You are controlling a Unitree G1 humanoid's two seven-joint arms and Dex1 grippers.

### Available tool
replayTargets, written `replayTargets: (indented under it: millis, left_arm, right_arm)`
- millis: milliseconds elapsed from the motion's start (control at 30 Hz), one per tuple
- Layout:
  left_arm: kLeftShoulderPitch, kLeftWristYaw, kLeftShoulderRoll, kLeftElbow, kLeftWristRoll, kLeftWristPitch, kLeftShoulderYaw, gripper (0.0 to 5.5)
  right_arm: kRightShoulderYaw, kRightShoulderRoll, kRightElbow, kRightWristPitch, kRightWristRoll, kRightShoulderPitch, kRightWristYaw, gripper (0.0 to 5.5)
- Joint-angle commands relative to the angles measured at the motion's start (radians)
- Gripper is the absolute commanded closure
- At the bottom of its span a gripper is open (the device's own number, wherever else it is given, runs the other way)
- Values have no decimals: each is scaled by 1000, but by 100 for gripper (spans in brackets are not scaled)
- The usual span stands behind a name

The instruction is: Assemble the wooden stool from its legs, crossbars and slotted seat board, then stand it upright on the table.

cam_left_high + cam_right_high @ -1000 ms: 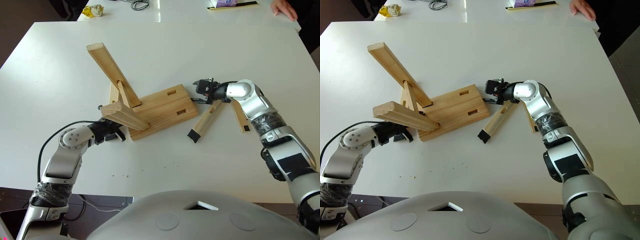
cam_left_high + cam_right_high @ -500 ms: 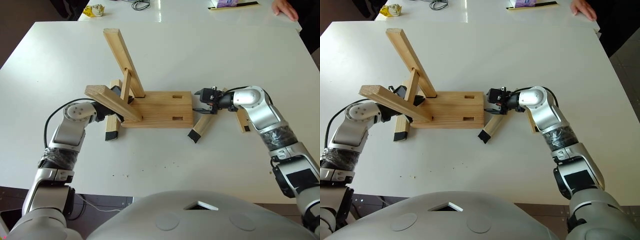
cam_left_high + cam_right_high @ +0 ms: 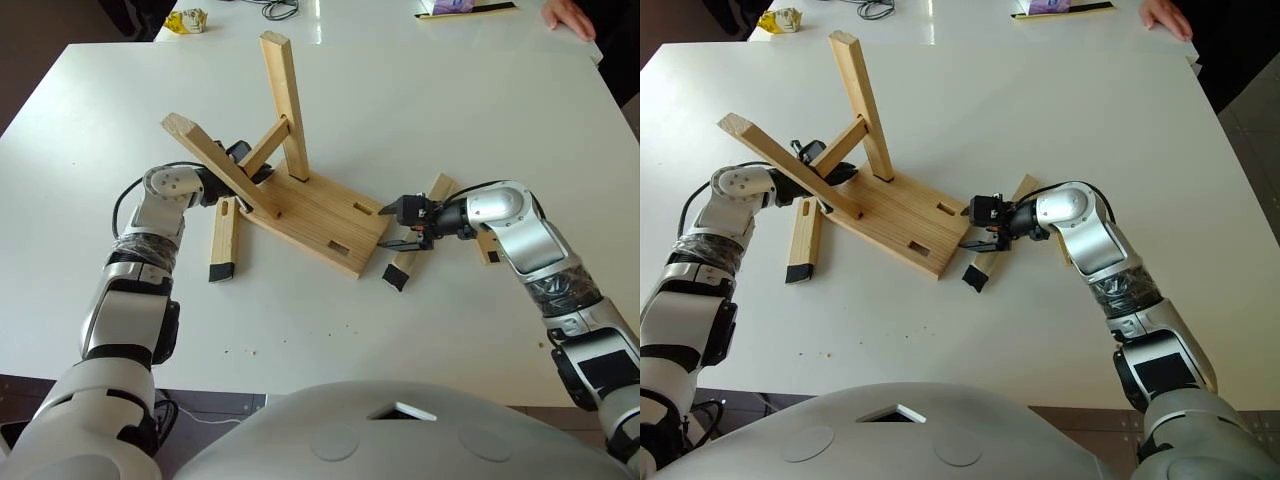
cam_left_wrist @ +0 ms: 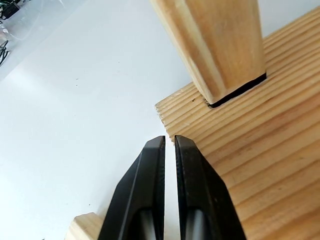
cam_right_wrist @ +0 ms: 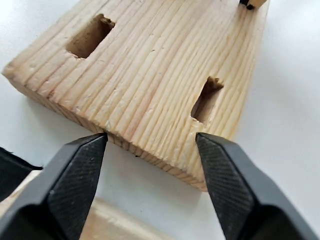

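The pale wooden slotted seat board point(image 3: 320, 215) is laid on the white tabletop point(image 3: 450, 100), with two wooden legs point(image 3: 285, 100) set in it. One corner is flanked by the wide-open, empty right pincer point(image 5: 151, 136). The left pincer point(image 4: 169, 145) is almost closed, with nothing held.

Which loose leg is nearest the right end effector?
Black-tipped wooden leg right of the slotted seat board, beneath the right end effector; others lie farther off.

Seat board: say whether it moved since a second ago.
Yes. The seat board swung clockwise; its right end now lies nearer the front edge of the table.
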Motion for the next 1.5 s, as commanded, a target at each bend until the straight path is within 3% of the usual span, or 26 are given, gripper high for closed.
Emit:
replayTargets:
  millis: [33, 233, 433, 567, 700, 833, 1033, 1233, 1500]
  left_arm:
    - [-23, 48, 88, 34, 26, -55, 52, 513]
    - [116, 15, 201, -164, -69, -3, 180, 513]
    - [716, -134, 328, -1009, -358, 339, 301, 513]
    - [968, -220, 380, -1266, -458, 438, 440, 513]
    - [932, -128, 314, -1368, -454, 523, 320, 513]
    - [893, -38, 236, -1375, -355, 565, 183, 513]
    - [797, 29, 232, -1228, -113, 533, -7, 513]
    - [738, 37, 228, -1099, -23, 474, -54, 513]
    - [582, 77, 129, -957, -1, 422, -84, 513]
  right_arm:
    - [-84, 32, -26, 24, 102, -117, 5, 223]
    - [-134, 22, 28, 5, 139, -140, -18, 223]
    - [-93, 108, 400, -172, -50, -227, -307, 223]
    - [-134, 91, 421, -167, -35, -227, -339, 223]
    - [-85, 100, 542, -249, -96, -249, -388, 223]
    - [-26, 161, 716, -348, -156, -327, -399, 223]
    - [4, 176, 779, -437, -170, -325, -304, 223]
    - [12, 127, 619, -435, -138, -241, -168, 223]
    - [13, 100, 268, -199, -14, -123, 10, 223]
